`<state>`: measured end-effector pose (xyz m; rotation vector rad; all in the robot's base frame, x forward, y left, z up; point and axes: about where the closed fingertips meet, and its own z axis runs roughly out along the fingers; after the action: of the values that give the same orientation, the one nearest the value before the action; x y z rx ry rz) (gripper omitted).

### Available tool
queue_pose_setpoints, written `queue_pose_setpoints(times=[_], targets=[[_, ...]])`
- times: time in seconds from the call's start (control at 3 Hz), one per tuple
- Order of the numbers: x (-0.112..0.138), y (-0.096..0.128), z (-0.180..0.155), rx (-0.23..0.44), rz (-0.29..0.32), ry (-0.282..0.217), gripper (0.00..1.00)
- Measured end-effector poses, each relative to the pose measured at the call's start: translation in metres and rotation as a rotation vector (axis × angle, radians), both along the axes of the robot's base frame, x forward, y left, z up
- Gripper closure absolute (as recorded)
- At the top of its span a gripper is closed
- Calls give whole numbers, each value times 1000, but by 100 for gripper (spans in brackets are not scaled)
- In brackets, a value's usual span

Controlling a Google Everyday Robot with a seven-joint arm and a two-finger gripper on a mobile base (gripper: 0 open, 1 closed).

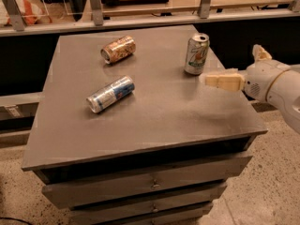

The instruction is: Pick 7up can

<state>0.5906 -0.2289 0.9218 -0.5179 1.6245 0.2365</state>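
The 7up can (pixel 196 54) stands upright at the far right of the grey cabinet top (pixel 154 116); it is pale silver-white with green markings and a silver top. My gripper (pixel 229 63) is at the right edge of the top, just right of and slightly nearer than the can. It is open and empty. One tan finger (pixel 221 81) points left, its tip just below the can's base, and the other (pixel 260 52) sticks up behind the white wrist.
A brown-gold can (pixel 118 49) lies on its side at the far left-centre. A slimmer blue-and-silver can (pixel 110 94) lies on its side nearer the left. The cabinet has drawers (pixel 152 184) below, and a railing (pixel 150 20) runs behind it.
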Motion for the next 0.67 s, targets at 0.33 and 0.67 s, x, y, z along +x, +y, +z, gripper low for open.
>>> queue_pose_setpoints(times=[0.33, 0.67], targets=[[22, 11, -16, -18, 17, 53, 0], [42, 23, -28, -27, 43, 99, 0]])
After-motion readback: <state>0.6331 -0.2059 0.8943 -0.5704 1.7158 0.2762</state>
